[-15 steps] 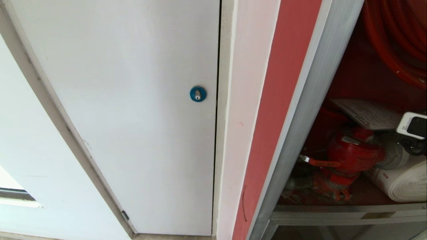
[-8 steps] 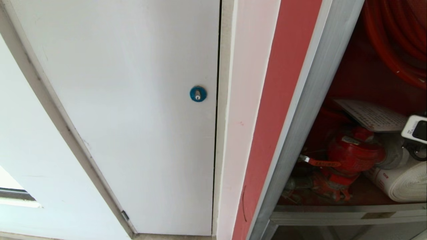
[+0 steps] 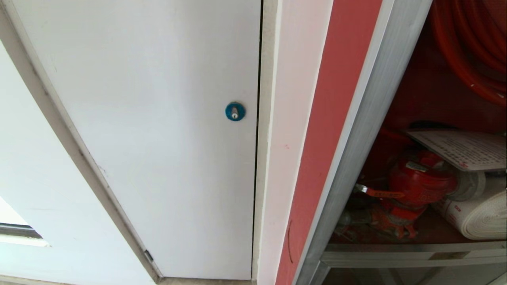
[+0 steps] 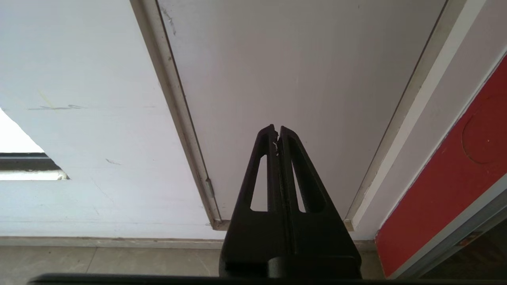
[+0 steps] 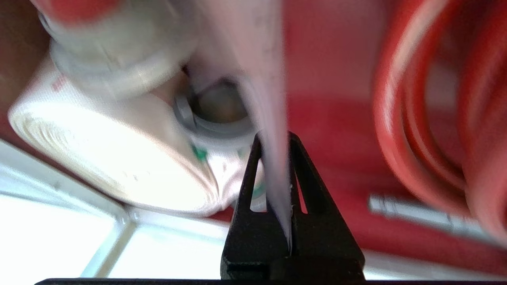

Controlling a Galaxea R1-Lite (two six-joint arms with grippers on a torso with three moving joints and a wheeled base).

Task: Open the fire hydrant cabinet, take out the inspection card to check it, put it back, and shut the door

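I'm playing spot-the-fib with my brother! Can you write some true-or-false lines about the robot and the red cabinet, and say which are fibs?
1. The right gripper is pinching the inspection card. True.
2. The fire hydrant cabinet is closed. False: it stands open, showing the white rolled hose and red valve inside.
3. The left gripper is shut and holds nothing. True.
4. The lock on the white panel is yellow. False: it is blue.
5. The card lies on the floor. False: it is held up above the valve.
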